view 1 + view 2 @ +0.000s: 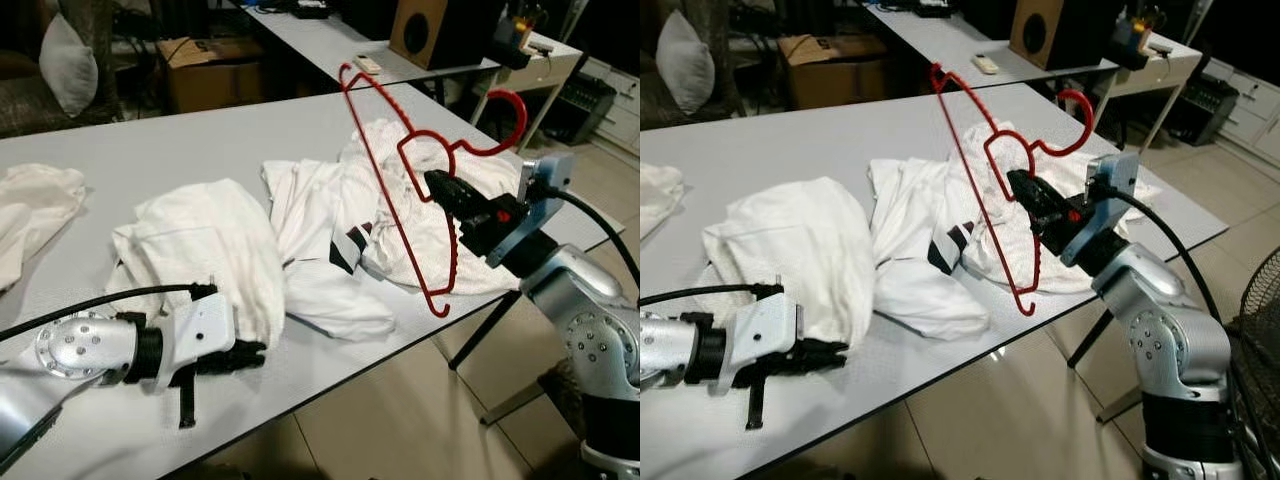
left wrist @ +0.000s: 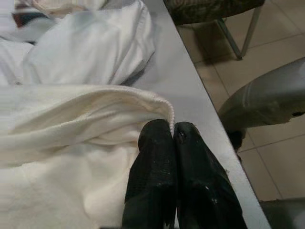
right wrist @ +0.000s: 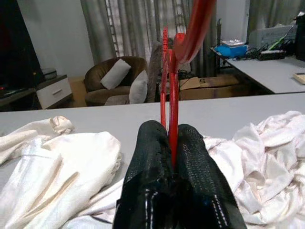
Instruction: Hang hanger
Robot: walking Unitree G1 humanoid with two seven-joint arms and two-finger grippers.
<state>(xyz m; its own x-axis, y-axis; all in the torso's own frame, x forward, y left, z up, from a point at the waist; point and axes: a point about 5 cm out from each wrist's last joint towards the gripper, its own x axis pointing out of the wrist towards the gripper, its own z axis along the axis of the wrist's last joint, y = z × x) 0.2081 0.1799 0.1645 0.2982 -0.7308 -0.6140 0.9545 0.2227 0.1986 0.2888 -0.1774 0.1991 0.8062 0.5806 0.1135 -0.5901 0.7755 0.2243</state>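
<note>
Clothes (image 1: 300, 240) on table (image 1: 150, 150) — hanger (image 1: 395, 190) above right heap, speaker (image 1: 425, 30) behind

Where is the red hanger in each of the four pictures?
Left eye view: the red hanger is right of centre, held up over the white clothes pile by the right claw.
Right eye view: centre, same tilted pose, above the same pile.
Left wrist view: not in it; the left claw rests shut at a white shirt's edge.
Right wrist view: centre, rising from between the fingers.
Shared landmark: the grey table.
</note>
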